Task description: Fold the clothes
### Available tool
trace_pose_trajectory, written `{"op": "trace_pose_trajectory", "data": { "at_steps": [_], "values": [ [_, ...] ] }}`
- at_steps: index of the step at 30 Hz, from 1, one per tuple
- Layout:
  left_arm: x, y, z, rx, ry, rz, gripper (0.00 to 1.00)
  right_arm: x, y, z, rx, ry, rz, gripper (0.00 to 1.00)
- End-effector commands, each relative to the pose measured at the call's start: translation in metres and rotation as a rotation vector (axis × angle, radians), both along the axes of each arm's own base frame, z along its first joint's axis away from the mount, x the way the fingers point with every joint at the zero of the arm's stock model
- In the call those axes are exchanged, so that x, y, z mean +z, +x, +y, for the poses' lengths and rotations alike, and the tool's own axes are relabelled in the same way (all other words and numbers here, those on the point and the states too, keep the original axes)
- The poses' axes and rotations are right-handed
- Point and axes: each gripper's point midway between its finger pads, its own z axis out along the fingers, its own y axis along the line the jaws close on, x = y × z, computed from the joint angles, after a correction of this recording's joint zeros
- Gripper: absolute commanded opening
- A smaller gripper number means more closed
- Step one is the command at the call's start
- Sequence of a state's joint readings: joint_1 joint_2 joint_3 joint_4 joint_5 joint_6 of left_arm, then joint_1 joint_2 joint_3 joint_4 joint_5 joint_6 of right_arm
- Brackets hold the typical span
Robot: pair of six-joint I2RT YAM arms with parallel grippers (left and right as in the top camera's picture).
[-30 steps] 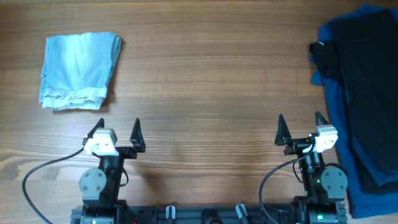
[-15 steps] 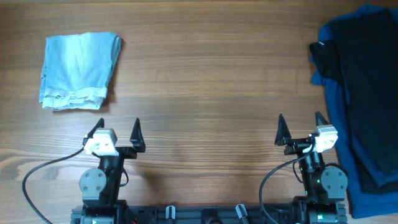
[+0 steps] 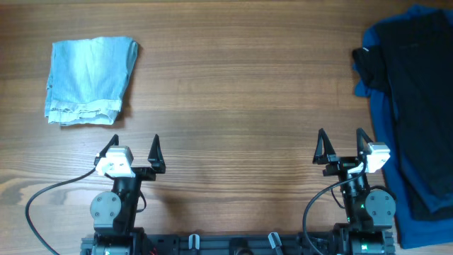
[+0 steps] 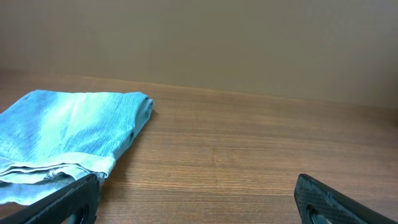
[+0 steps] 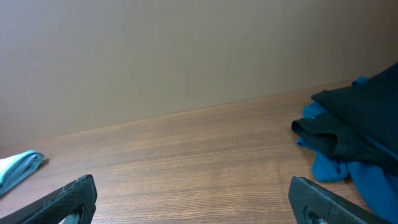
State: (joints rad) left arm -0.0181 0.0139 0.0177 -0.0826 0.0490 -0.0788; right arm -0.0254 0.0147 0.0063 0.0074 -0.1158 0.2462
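So the clothes are split in two spots right now. Over on my right there's a heap: a black garment lying on top of a blue garment, rumpled, not folded, and running off the right edge of the overhead view. The blue one trails all the way down the near right side, past the right arm's base. Far left there's a pale-blue denim piece, already folded into a rough rectangle with the frayed hem facing me.

Everything sits flat on a brown wood-grain worktop. Between the denim and the heap it's one broad stretch of bare wood, so that's where the elbow room is. From the wrist cams the worktop's far edge meets a plain beige wall.

The left hand is parked at the near edge, fingers spread wide with nothing in them, and the denim is ahead of it and a bit to its left, well apart. The right hand is the same deal, spread wide and holding nothing, with the blue fabric's edge just beside it on its right. A black cable loops off the left arm's base along the near left side.
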Motion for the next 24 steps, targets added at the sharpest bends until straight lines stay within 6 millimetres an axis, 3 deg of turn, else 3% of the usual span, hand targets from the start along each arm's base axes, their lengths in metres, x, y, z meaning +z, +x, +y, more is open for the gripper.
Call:
{"op": "trace_pose_trajectory", "data": {
  "at_steps": [1, 6, 9, 14, 20, 24],
  "values": [
    [-0.002, 0.0, 0.002, 0.011, 0.024, -0.001, 1.0, 0.001, 0.0, 0.001, 0.01, 0.023, -0.002, 1.0],
    [-0.002, 0.0, 0.002, 0.011, 0.024, -0.001, 1.0, 0.002, 0.0, 0.001, 0.01, 0.037, -0.007, 1.0],
    [-0.002, 0.0, 0.002, 0.011, 0.024, -0.001, 1.0, 0.012, -0.001, 0.001, 0.013, 0.182, -0.034, 1.0],
    [-0.002, 0.0, 0.002, 0.011, 0.024, -0.001, 1.0, 0.015, -0.001, 0.007, 0.048, 0.276, -0.011, 1.0],
    [-0.002, 0.0, 0.002, 0.011, 0.024, -0.001, 1.0, 0.059, 0.001, 0.012, 0.067, 0.278, 0.058, 1.0],
    [-0.002, 0.0, 0.002, 0.011, 0.024, -0.001, 1.0, 0.081, 0.027, 0.014, 0.068, 0.227, 0.264, 1.0]
  ]
}}
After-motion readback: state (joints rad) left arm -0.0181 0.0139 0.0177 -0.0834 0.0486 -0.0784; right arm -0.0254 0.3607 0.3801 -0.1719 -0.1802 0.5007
